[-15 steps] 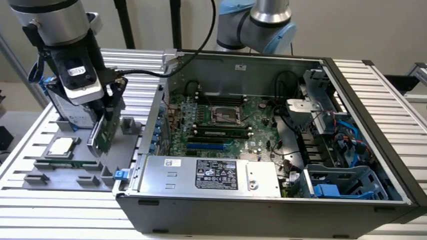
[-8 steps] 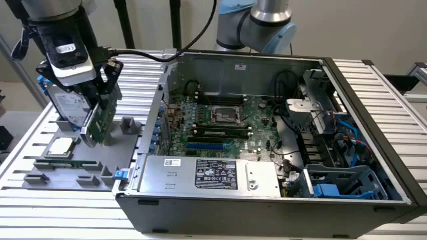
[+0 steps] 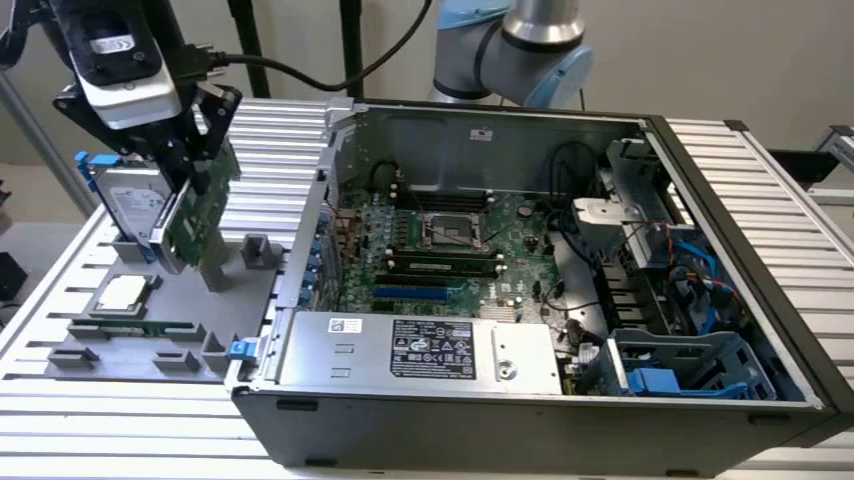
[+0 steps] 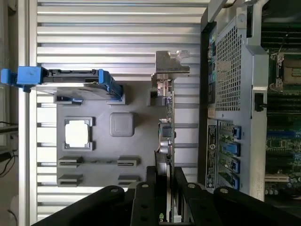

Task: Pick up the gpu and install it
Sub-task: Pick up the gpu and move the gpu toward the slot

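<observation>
- At the exterior view's upper left, the gripper (image 3: 195, 165) is clamped on the top edge of the gpu (image 3: 200, 230). The green card hangs tilted over the grey tray (image 3: 174, 312).
- The card's lower corner is close to the tray. I cannot tell whether they touch.
- The tray sits on the slatted table (image 3: 107, 420) at the exterior view's left. In it, the hard drive (image 3: 134, 205) with blue rails stands upright just behind the card, and the square CPU chip (image 3: 123, 293) lies flat in a recess nearer the front.
- The open computer case (image 3: 534, 420) takes up the centre and the exterior view's right. Inside it are the motherboard (image 3: 514, 250), a silver power supply (image 3: 414, 345) along the near wall and a blue drive cage (image 3: 667, 370) at the lower right.
- In the wrist view, the gripper (image 4: 165, 176) has both fingers (image 4: 150, 181) pressed against the gpu (image 4: 167, 127).
- This view shows the card edge-on, with its silver bracket (image 4: 170, 63) at the end away from the gripper.
- The same grey tray (image 4: 103, 150) is seen from straight above, holding the hard drive (image 4: 70, 80) and the CPU chip (image 4: 77, 133).
- Just beside the card is the computer case (image 4: 225, 70), seen here from its perforated rear panel, with the motherboard (image 4: 282, 141) beyond it.
</observation>
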`<state>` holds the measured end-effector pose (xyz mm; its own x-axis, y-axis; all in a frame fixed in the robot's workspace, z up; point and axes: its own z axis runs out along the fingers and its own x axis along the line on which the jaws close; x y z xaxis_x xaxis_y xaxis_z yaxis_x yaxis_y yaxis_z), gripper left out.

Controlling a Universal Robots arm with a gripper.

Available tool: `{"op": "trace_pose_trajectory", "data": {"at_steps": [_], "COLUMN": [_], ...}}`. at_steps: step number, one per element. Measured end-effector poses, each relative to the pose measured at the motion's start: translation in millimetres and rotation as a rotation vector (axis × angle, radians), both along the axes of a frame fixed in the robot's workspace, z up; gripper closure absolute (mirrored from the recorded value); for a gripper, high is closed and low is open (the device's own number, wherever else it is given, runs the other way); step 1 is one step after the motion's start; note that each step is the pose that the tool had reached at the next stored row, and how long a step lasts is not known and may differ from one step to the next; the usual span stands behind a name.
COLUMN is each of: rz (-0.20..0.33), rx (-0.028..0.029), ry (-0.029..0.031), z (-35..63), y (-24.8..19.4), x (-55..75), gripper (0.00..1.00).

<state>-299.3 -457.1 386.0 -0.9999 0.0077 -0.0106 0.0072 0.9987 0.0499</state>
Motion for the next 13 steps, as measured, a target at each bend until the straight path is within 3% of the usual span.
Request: {"op": "trace_pose_trajectory", "data": {"at_steps": [6, 13], "rz": [0.000, 0.000], "rx": [0.0001, 0.0002], "ry": [0.0030, 0.0114], "z": [27.2, 58.8], "y": [-0.2, -0.8], "x": [20.5, 52.4], "gripper": [1.00, 1.00]}}
